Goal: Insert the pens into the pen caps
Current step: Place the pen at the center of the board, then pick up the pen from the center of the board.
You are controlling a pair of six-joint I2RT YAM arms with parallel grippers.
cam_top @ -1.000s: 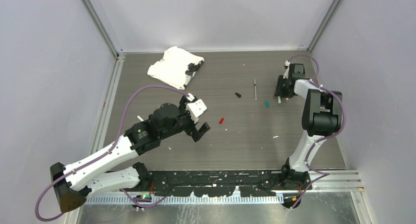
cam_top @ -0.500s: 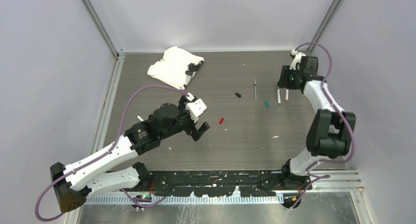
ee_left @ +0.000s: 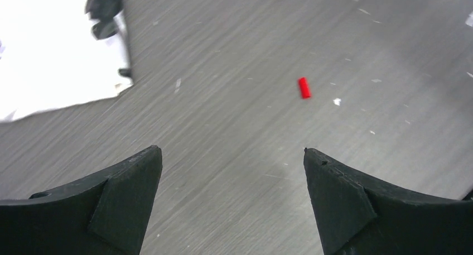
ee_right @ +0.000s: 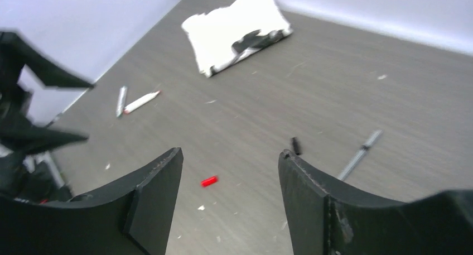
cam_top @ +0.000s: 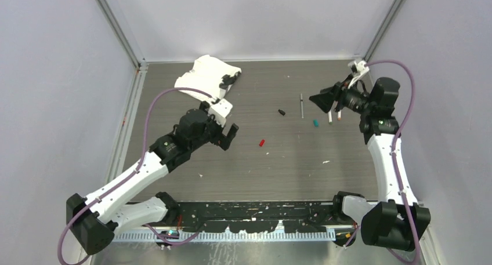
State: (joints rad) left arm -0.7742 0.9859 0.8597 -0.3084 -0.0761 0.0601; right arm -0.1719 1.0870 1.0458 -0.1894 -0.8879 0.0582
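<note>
**Both claws empty, caps lying loose**

The left claw (cam_top: 228,135) hangs over the desk (cam_top: 290,166). Its two fingers are spread wide and there is nothing between them. A little way in front of it lies the red cap (cam_top: 261,142), all by itself. On the other side of the claw, toward the back wall, sits a white cloth (cam_top: 203,79).

The right claw (cam_top: 321,100) is wide open too and holds nothing. It is up off the desk on the right side and points toward the middle. On the desk close by it lie two white pens (cam_top: 330,116), side by side. Their near ends look coloured, but they are too small for me to tell if caps are on them. Just beside them is the teal cap (cam_top: 315,123), loose. A bit further left is the thin grey pen (cam_top: 301,105). Past that is the black cap (cam_top: 281,112), also loose and not touching any pen.

The right wrist camera shows two other pens (ee_right: 139,102) over by the left wall, well apart from every cap.

I think the job has barely started. The red, teal and black caps all wait for a pen, and neither claw has anything in it yet.
</note>
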